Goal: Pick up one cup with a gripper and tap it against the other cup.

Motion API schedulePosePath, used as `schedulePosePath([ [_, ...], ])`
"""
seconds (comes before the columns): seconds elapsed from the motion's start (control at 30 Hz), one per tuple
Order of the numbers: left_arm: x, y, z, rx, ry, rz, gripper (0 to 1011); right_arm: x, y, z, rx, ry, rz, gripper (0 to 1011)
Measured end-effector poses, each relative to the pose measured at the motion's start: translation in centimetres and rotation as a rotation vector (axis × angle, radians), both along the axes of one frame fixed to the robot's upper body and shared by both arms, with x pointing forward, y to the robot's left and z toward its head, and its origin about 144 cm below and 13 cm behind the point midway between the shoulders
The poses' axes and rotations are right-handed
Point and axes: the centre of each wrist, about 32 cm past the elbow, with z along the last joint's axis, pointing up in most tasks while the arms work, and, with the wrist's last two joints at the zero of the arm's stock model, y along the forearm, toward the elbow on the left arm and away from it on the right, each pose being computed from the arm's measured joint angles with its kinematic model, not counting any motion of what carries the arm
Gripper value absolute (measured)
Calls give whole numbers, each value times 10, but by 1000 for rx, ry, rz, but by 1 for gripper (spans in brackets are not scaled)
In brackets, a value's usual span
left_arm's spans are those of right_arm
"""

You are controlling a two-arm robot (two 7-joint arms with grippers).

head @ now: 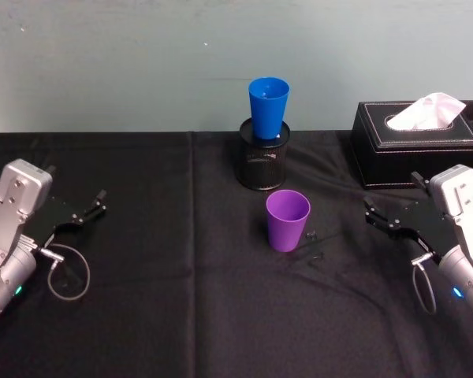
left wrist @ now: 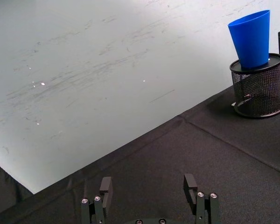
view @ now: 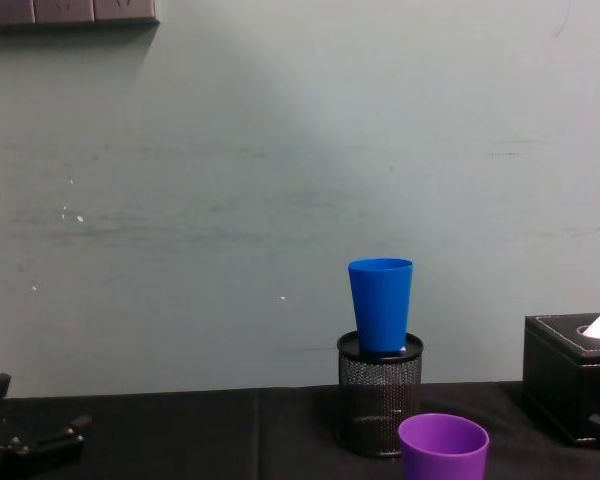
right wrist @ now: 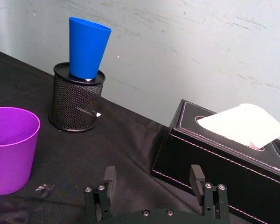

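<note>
Purple cup [head: 288, 220] upright mid-counter [head: 181, 315], nothing holding it. Blue cup [head: 268, 106] upright, base set in top of mesh holder [head: 262, 161], just behind purple cup. L gripper [head: 91, 209] low at left, jaws apart, empty. R gripper [head: 376, 216] low at right, near tissue box [head: 418, 146], jaws apart, empty.

Purple cup [head: 288, 221] and blue cup [head: 268, 105] are smooth plastic, the holder [head: 262, 164] wire mesh, the tablecloth [head: 181, 315] matt
</note>
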Motion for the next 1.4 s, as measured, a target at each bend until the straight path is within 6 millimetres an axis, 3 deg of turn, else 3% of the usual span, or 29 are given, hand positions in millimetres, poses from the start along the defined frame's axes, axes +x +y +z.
schedulePosePath([
  [1.4, 0, 0, 0, 0, 0, 0, 1000, 0, 0, 0, -1, 0, 0, 1002],
])
